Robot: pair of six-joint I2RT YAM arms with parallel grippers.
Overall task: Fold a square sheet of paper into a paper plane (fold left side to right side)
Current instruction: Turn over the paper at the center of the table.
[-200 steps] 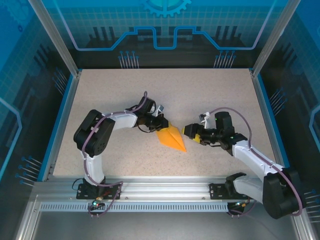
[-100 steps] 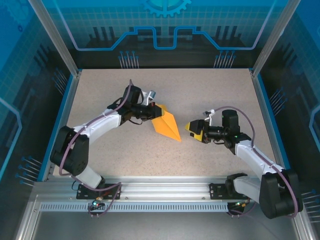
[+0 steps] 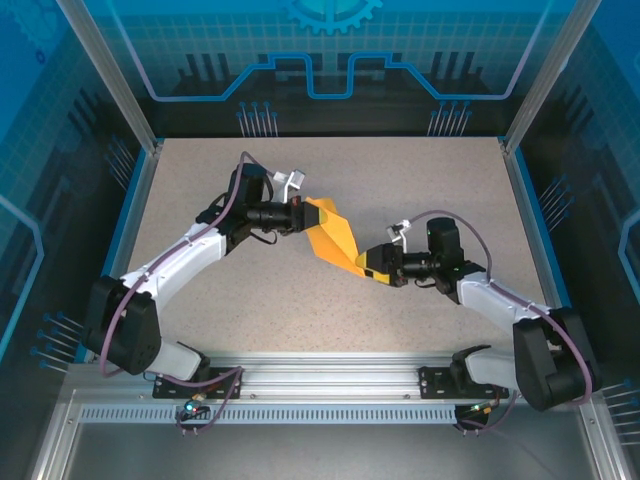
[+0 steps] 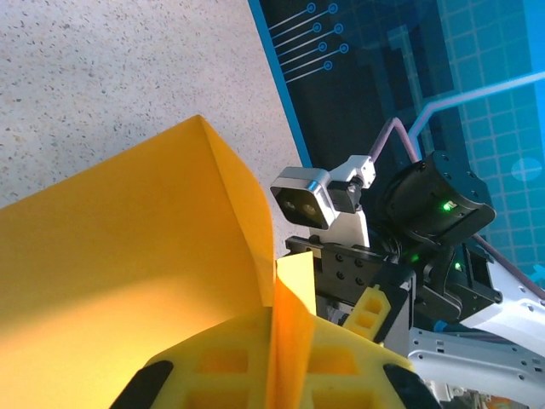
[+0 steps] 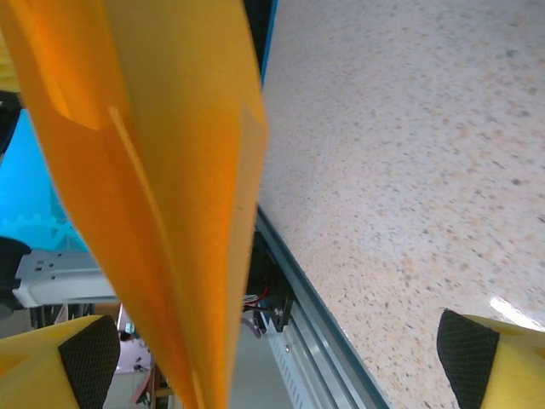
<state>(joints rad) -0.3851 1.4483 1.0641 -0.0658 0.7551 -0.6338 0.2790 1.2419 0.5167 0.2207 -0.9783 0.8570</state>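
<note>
Pinching the wide upper end of the paper plane [image 3: 335,238] in the left gripper [image 3: 306,212], jaws pressed together on the orange paper. Lying, from the top view, over the middle of the table [image 3: 430,180], slanting from that grip down and rightward to a pointed tip. Meeting the right gripper [image 3: 368,266] at that tip, jaws spread wide. Reaching in from the left with the left arm stretched long, and from the right with the right arm bent low.

Clamped between the yellow fingers [image 4: 217,362] at the bottom of the left wrist view, with a thin edge of paper rising straight up from them and one broad flap opening to the left over the speckled table. Facing back from just beyond the paper: the right arm's wrist camera [image 4: 302,198] and a black housing with green lights.

Hanging in the right wrist view as a long orange blade with lengthwise creases, set between the two black pads [image 5: 89,349], much nearer the left-hand one and well apart from the other [image 5: 468,358]. Touching that nearer pad or not: cannot tell. Clear of the table.
</note>
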